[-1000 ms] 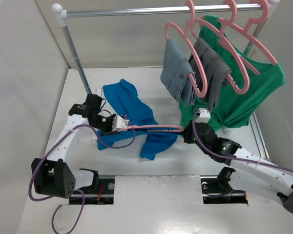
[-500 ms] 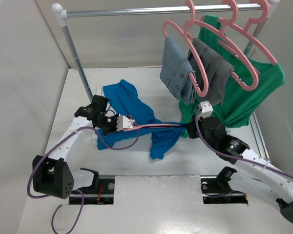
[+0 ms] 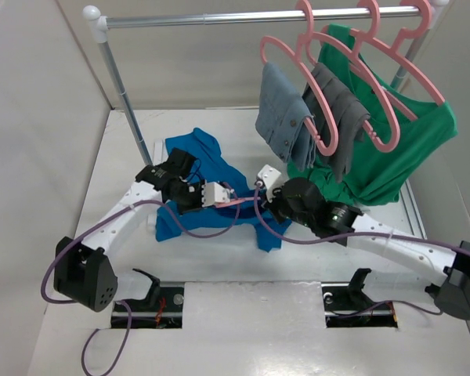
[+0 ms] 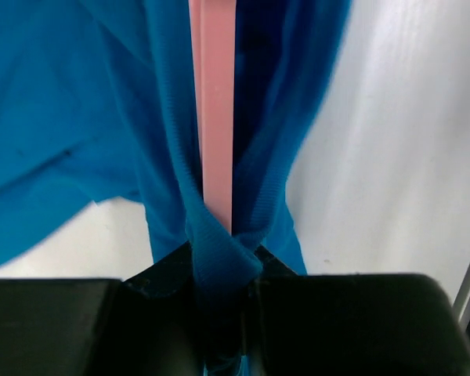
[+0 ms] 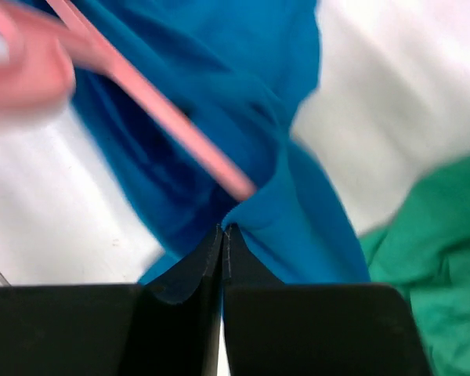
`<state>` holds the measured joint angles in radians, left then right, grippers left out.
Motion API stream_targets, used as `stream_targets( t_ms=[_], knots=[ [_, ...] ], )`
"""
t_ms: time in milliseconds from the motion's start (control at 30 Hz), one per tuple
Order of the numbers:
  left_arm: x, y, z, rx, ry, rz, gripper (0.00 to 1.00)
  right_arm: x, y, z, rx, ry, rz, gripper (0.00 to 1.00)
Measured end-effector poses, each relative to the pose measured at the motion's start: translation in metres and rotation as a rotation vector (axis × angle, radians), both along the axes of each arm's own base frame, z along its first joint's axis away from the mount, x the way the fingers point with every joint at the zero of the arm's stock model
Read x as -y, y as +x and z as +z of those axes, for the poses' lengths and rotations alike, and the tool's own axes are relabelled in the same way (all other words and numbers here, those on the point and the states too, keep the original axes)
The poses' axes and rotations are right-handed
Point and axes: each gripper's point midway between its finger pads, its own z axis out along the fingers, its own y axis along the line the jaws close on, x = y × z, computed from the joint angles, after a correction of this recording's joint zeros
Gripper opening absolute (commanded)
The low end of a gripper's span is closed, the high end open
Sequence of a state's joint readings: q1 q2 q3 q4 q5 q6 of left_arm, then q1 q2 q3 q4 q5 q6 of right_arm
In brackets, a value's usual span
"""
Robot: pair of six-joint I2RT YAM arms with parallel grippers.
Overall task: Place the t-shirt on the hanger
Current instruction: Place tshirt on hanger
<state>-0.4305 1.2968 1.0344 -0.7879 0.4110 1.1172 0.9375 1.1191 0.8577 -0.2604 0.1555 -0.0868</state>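
The bright blue t-shirt (image 3: 197,160) lies bunched on the table, partly drawn over the thin pink hanger (image 3: 241,202). My left gripper (image 3: 224,196) is shut on one end of the hanger. In the left wrist view the hanger (image 4: 217,117) runs straight up from my left gripper (image 4: 223,270), and a fold of the t-shirt (image 4: 164,141) wraps over it at the jaws. My right gripper (image 3: 260,200) is close to the left one. The right wrist view shows my right gripper (image 5: 227,229) pinched shut on an edge of the t-shirt (image 5: 298,204), with the hanger (image 5: 164,117) passing into the cloth just above.
A metal rail (image 3: 219,17) on a pole (image 3: 125,102) spans the back. Pink hangers on it carry grey trousers (image 3: 337,110), a grey-blue garment (image 3: 280,117) and a green shirt (image 3: 399,149), which hangs down to the table behind my right arm.
My right gripper has travelled left along the hanger with the t-shirt's edge, ending close to the left gripper. The left gripper has shifted a little right. The cloth is more bunched.
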Motion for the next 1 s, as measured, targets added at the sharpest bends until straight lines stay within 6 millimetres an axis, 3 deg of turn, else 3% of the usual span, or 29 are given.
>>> stream_targets(
  t_ms=[67,100,233,367,567,667,733,900,967,1000],
  knots=[
    [0.009,-0.004,0.007,0.002,-0.018,-0.041,0.00,-0.009,0.002,0.003,0.012,-0.021,0.048,0.12],
    [0.011,-0.006,0.009,-0.001,-0.024,-0.054,0.00,-0.012,0.003,0.004,0.020,-0.030,0.072,0.25],
    [0.009,-0.012,0.008,-0.019,-0.018,-0.075,0.00,-0.017,-0.004,0.010,0.038,-0.051,0.159,0.55],
    [0.007,-0.017,0.007,-0.030,-0.008,-0.102,0.00,-0.018,-0.011,0.022,0.069,-0.063,0.228,0.63],
    [0.007,-0.020,0.010,-0.021,-0.005,-0.168,0.00,-0.031,-0.022,0.055,0.156,-0.037,0.386,0.65],
    [0.009,-0.021,0.016,-0.014,-0.011,-0.198,0.00,-0.043,-0.024,0.059,0.176,-0.045,0.468,0.65],
    [0.011,-0.020,0.020,-0.005,-0.020,-0.213,0.00,-0.053,-0.023,0.052,0.169,-0.066,0.523,0.65],
    [0.011,-0.022,0.022,-0.007,-0.023,-0.231,0.00,-0.065,-0.023,0.012,0.100,-0.140,0.599,0.65],
    [0.011,-0.023,0.022,-0.010,-0.026,-0.236,0.00,-0.066,-0.022,0.003,0.092,-0.155,0.607,0.54],
    [0.012,-0.024,0.022,-0.012,-0.029,-0.237,0.00,-0.066,-0.021,0.001,0.092,-0.160,0.608,0.44]
  ],
)
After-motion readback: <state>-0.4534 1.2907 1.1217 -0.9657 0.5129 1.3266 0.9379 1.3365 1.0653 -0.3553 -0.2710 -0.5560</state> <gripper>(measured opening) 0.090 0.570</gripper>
